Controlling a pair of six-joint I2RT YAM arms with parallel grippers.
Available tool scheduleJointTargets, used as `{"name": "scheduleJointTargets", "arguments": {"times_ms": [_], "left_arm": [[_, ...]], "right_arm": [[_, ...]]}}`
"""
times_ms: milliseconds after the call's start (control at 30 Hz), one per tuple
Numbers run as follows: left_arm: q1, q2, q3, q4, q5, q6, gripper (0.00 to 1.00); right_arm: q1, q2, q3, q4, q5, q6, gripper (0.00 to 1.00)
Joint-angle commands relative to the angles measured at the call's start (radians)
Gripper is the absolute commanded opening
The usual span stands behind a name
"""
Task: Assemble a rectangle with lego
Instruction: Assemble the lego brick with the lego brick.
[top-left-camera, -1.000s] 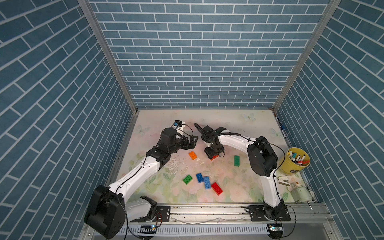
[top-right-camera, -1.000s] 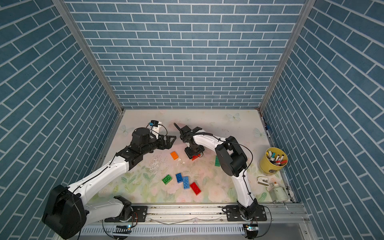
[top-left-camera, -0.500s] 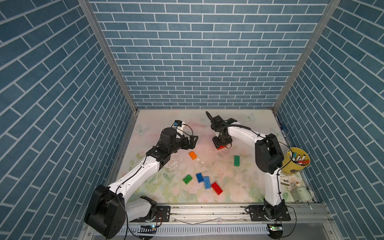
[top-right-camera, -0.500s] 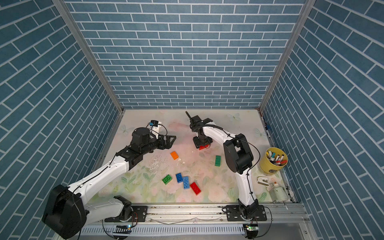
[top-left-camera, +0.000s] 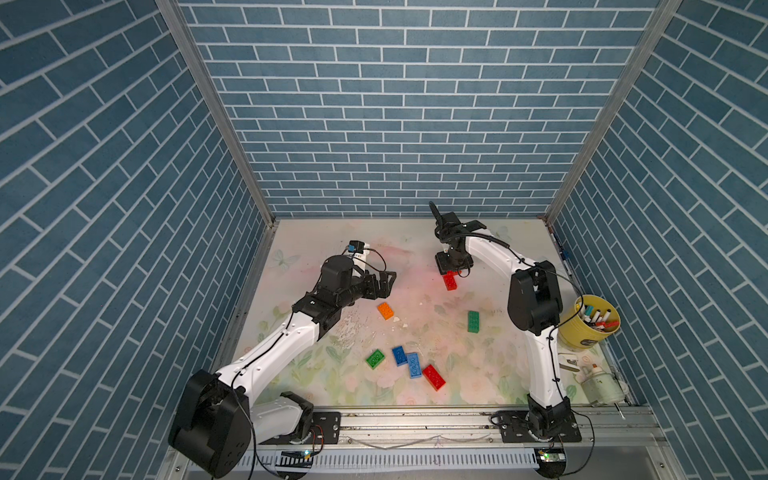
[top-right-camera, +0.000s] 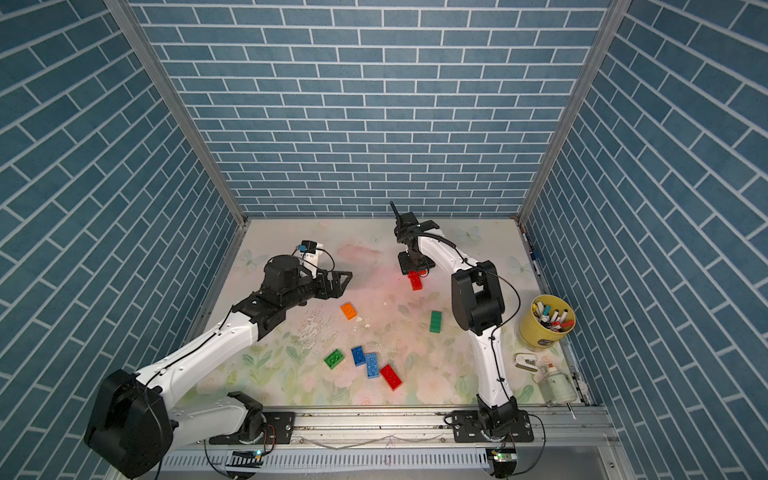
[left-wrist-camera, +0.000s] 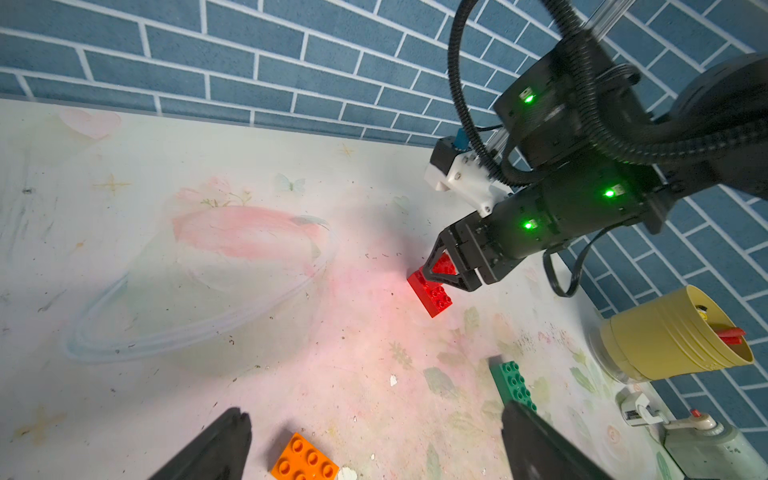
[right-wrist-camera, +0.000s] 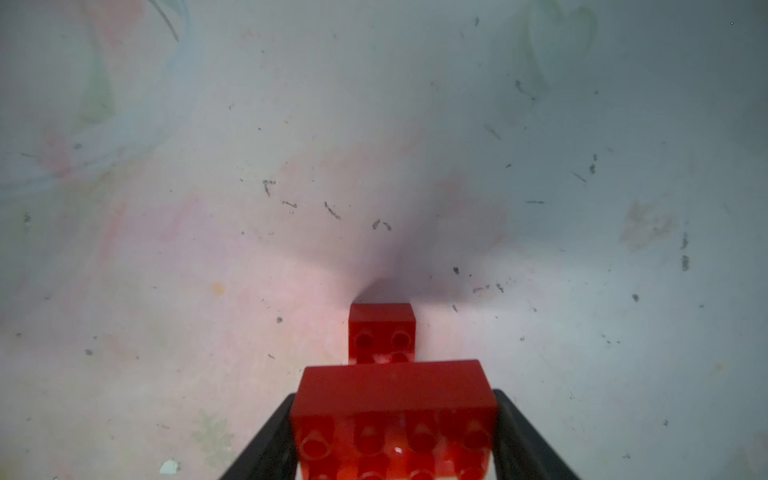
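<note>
Blue brick-pattern walls (top-left-camera: 374, 124) box in a scuffed, pale floral table (top-left-camera: 311, 237). The right pincer (left-wrist-camera: 442, 276) is clamped on a red brick (right-wrist-camera: 390, 386), whose long axis spans finger to finger. A second red brick (right-wrist-camera: 381, 328) lies on the table below it. The left pincer (left-wrist-camera: 372, 411) gapes wide, with an orange brick (left-wrist-camera: 305, 461) near its tips.

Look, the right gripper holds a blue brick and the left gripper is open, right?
Not blue. The right wrist view shows the right gripper holding a red brick. The left gripper is open, as you said.
</note>
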Motion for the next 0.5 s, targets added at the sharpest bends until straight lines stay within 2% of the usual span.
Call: {"name": "scheduleJointTargets", "arguments": {"times_ms": [0,467], "left_arm": [[0.006,0.01,0.008,0.015,0.008,0.001,1.0],[0.006,0.024,0.009,0.02,0.024,-0.004,1.0]], "right_arm": [[0.004,0.033,0.035,-0.036,0.001,0.019,0.53],[-0.001,0.062,0.062,0.001,-0.006,0.014,0.53]]}}
